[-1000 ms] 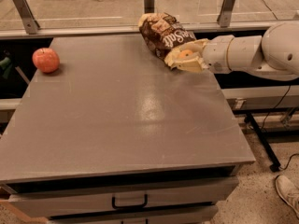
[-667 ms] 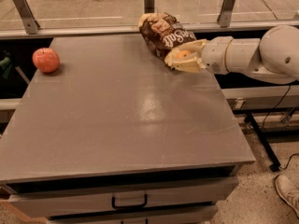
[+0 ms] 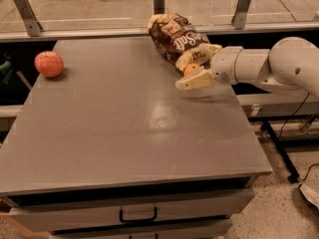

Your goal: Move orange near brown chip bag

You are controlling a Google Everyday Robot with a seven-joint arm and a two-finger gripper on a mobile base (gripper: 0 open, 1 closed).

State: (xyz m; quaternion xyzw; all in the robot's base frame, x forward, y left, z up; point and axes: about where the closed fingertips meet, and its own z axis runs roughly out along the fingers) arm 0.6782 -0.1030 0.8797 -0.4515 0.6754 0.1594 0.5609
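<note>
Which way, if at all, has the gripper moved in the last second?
Yes. Measured against the bag, which stayed put, the gripper beside it has opened: its near finger swung toward the front of the table, uncovering the orange.

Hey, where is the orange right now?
In the camera view the orange is at the table's far right, beside the chip bag's near end, at the gripper reaching in from the right.

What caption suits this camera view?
Open gripper straddles small round orange beside crinkled brown chip bag on grey table.
</note>
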